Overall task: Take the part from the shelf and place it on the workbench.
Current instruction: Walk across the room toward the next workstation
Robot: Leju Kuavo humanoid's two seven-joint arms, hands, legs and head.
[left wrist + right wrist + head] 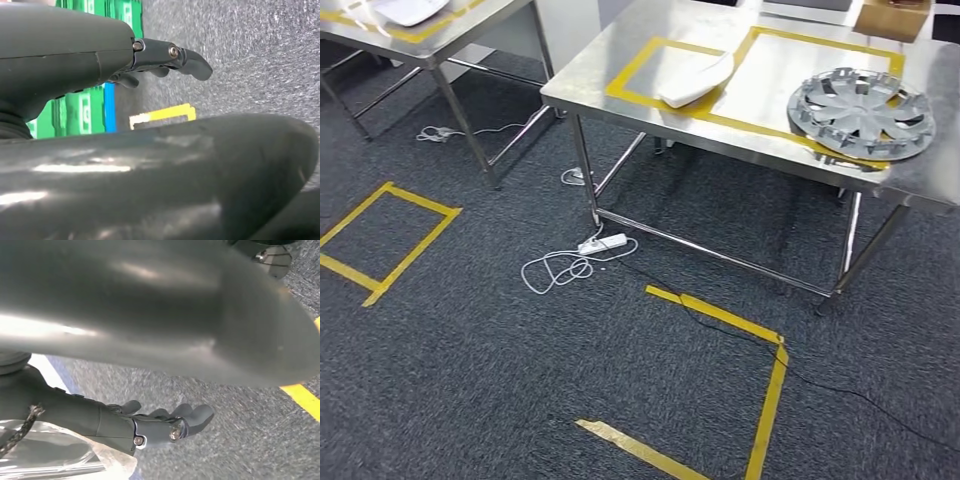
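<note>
A silver wheel cover (860,113) lies on the steel workbench (803,60) at its right end, over a yellow tape line. A white curved part (696,80) rests on the same bench inside a yellow taped rectangle. My left hand (166,57) hangs over the carpet with its fingers stretched out and nothing in it. My right hand (166,425) also hangs above the carpet, fingers extended and holding nothing. Something of clear plastic (56,462) shows behind the right hand; I cannot tell whether it touches the hand.
A second steel table (433,40) stands at the back left. A white power strip (603,243) with coiled cable lies on the carpet by the bench leg. Yellow tape squares (765,400) mark the floor. Green crates (83,110) stand behind my left hand.
</note>
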